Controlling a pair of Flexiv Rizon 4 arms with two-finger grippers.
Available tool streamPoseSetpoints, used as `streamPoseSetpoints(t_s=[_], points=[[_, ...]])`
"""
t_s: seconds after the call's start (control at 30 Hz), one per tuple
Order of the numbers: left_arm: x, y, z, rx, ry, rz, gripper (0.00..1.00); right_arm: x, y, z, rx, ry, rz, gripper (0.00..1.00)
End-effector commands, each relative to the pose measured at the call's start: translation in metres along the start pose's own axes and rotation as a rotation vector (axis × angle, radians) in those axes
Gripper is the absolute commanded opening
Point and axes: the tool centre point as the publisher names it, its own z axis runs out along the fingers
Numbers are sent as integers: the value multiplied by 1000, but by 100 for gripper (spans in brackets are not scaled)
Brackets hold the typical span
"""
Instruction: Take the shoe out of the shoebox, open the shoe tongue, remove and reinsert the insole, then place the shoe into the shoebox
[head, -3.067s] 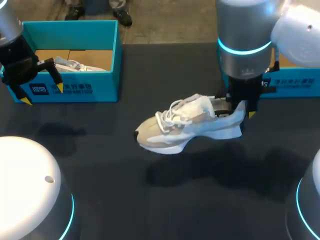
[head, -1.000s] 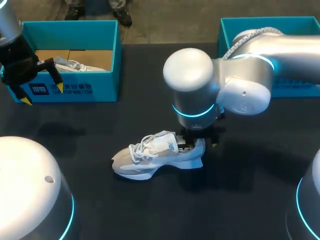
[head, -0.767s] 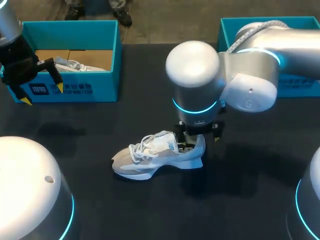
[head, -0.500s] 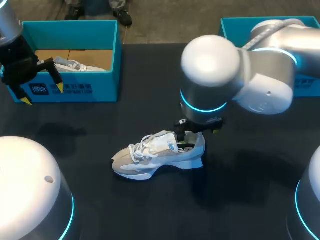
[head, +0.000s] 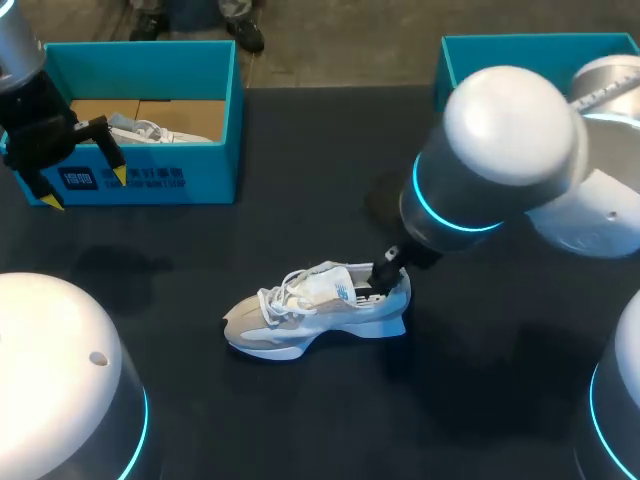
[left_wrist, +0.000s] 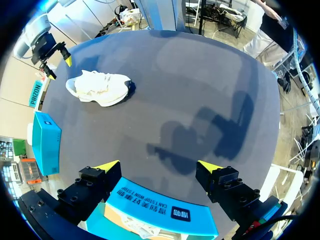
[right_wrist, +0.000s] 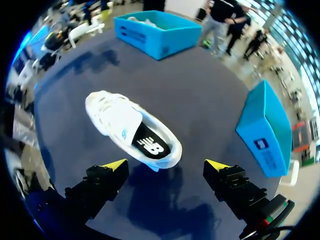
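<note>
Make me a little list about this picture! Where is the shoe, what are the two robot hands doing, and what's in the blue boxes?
shoe: white and beige sneaker, upright on the dark table, outside both boxes
insole: black insole, inside the sneaker
left gripper: open, empty, over the front wall of the left teal cardboard shoebox
right gripper: open, above the sneaker's heel, not gripping it
left box contents: another white shoe
right teal shoebox: contents hidden

Left gripper (left_wrist: 158, 166) fingers spread wide, above teal shoebox (left_wrist: 160, 207) wall. White shoe (left_wrist: 100, 87) on table (left_wrist: 210, 90) at 11 o'clock, well ahead; right gripper (left_wrist: 57, 68) just beyond it. Second teal box (left_wrist: 45, 150) at 9 o'clock.
</note>
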Motion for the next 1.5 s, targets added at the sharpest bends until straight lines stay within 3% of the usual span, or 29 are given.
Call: streamPoseSetpoints(t_s=[0.03, 0.7, 0.73, 0.9, 1.03, 1.27, 1.4, 1.5], points=[[0, 0, 0, -2, 1, 1, 100, -5, -9, 0, -115, 174, -323, 100], [0, 0, 0, -2, 1, 1, 100, -5, -10, 1, -117, 162, -348, 100], [0, 0, 0, -2, 1, 1, 100, -5, -12, 2, -166, 163, -339, 100], [0, 0, 0, -2, 1, 1, 100, -6, -21, 11, -218, 219, -435, 100], [0, 0, 0, -2, 1, 1, 100, -15, -31, 17, -258, 274, -500, 100], [0, 0, 0, -2, 1, 1, 100, -47, -47, 24, -307, 241, -515, 100], [0, 0, 0, -2, 1, 1, 100, -62, -54, 30, -426, 256, -494, 100], [0, 0, 0, -2, 1, 1, 100, -70, -60, 37, -440, 260, -511, 100]])
